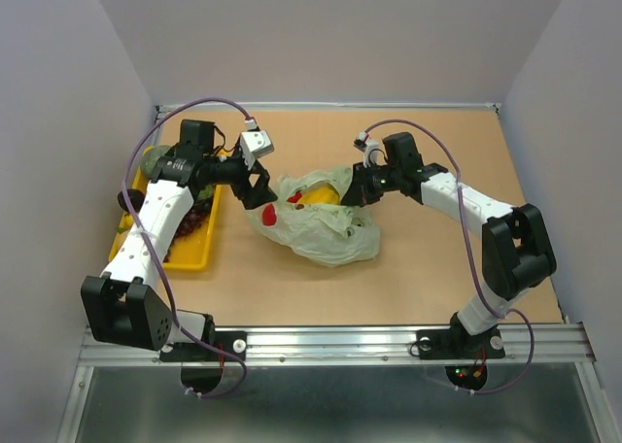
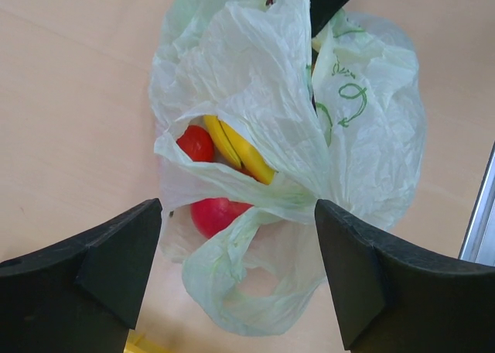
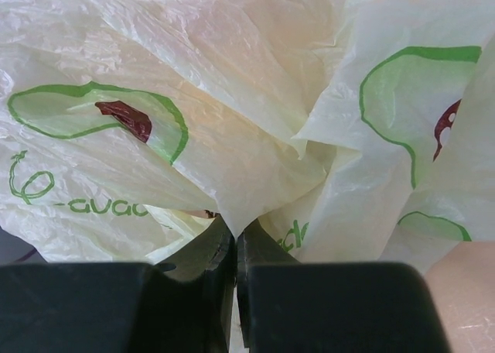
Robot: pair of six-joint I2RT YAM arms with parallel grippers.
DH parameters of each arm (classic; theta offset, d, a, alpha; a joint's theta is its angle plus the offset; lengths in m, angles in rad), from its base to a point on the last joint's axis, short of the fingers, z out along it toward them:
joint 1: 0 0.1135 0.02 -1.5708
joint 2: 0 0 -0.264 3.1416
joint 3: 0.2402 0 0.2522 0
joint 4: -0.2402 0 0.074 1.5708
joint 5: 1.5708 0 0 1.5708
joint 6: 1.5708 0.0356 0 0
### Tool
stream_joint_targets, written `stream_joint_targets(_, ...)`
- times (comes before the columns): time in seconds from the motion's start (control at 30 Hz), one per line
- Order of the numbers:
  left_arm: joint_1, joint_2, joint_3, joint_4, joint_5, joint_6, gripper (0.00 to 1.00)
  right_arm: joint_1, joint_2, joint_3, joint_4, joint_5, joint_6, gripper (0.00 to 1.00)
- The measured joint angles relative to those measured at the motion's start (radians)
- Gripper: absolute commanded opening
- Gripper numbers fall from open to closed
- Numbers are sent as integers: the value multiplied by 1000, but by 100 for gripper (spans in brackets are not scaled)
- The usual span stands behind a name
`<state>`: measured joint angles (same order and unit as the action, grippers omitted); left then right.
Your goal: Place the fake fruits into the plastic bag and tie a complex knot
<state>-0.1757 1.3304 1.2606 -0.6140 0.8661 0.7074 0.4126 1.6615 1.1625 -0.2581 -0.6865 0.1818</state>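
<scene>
The plastic bag [image 1: 326, 231] is laid in the middle of the counter [image 1: 428, 268]. In the top view its long side is stretched from 10 o'clock to 4 o'clock. Its mouth is turned toward 9 o'clock. The left gripper [image 1: 259, 192] is hung just above the mouth, with its jaws spread wide and nothing held between them.

A red apple [image 2: 195, 142] and a banana [image 2: 238, 150] can be seen inside the mouth. The bag's rim at 2 o'clock is pinched tight by the right gripper [image 3: 236, 248], so the mouth is held up.

More fake fruits [image 1: 197, 218] are seen in the yellow tray [image 1: 199, 258]. It sits at 8 o'clock from the left gripper and is partly hidden under that arm. The left arm is much nearer to it, so the next fruit should likely be fetched by that arm. Bare counter is found at 6 o'clock from the bag, but the tray is close on the 9 o'clock side.
</scene>
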Motion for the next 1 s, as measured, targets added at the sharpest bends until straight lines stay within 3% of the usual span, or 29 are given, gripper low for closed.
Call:
stream_joint_targets(0.03,-5,0,0,11,1,-9,92,0,0,0,-2,0,-3,22)
stream_joint_targets(0.07,-13,2,0,16,4,-18,92,0,0,0,-4,0,-8,40)
stream_joint_targets(0.17,-28,2,0,35,9,-48,92,0,-9,0,-16,6,-26,60)
stream_joint_targets(0.4,76,-58,0,90,9,-165,93,0,-120,21,-54,38,-123,75)
stream_joint_targets(0.67,315,-256,-6,177,28,-373,93,14,-103,296,-80,79,-290,86)
stream_joint_targets(0.87,443,-256,-57,182,58,-497,93,183,47,525,-71,209,-478,100)
stream_joint_targets(1.0,480,-201,-60,132,64,-508,93,307,176,647,-74,261,-576,100)
